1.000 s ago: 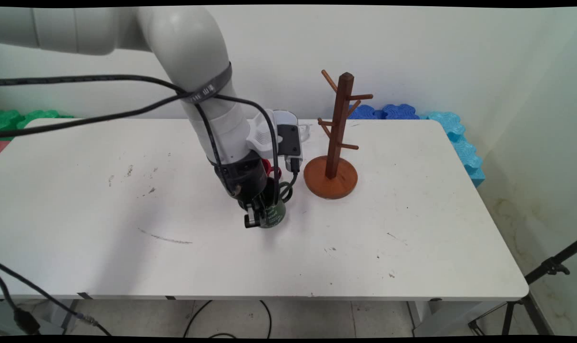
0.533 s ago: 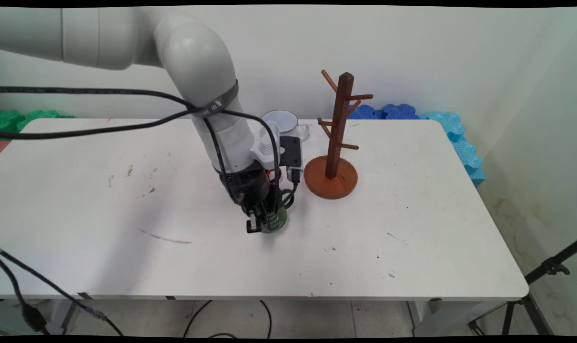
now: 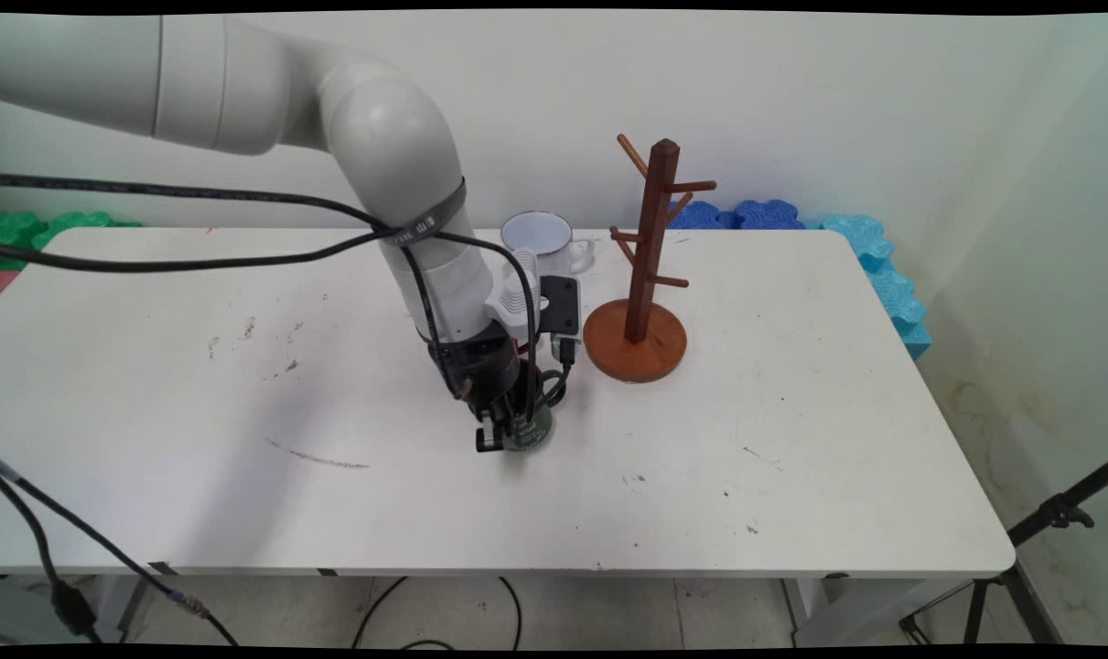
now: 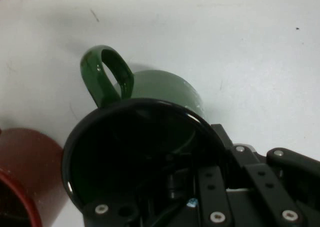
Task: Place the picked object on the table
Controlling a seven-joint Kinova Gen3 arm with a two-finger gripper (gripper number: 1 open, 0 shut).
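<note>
Three mugs stand on the white table [image 3: 791,439], and the black two-finger gripper [image 3: 508,432] is down on one of them, a dark green glazed mug with a loop handle [image 4: 165,89]. This mug stands upright near the middle of the table, in front of the round base of the brown wooden mug tree with pegs [image 3: 650,256] and a little to its left. In the hand view, the black linkage reaches over the rim at the side opposite the handle, and part of it sits inside the dark mouth.

Whether the gripper is already pressed on the wall of the mug or only set around it, I cannot tell, because the rim and the linkage cover the contact.

In my judgement, a good hold here needs the wall taken deep enough. The glaze looks smooth, so a shallow pinch near the lip may slip or let the mug swing. The red mug [image 4: 25,172] stands just beside, so any sideways motion should be small.

Much is hidden. In the main view the wrist covers nearly all of the red mug and most of the green one. The white enamel mug [image 3: 540,240] behind is partly covered too.
</note>
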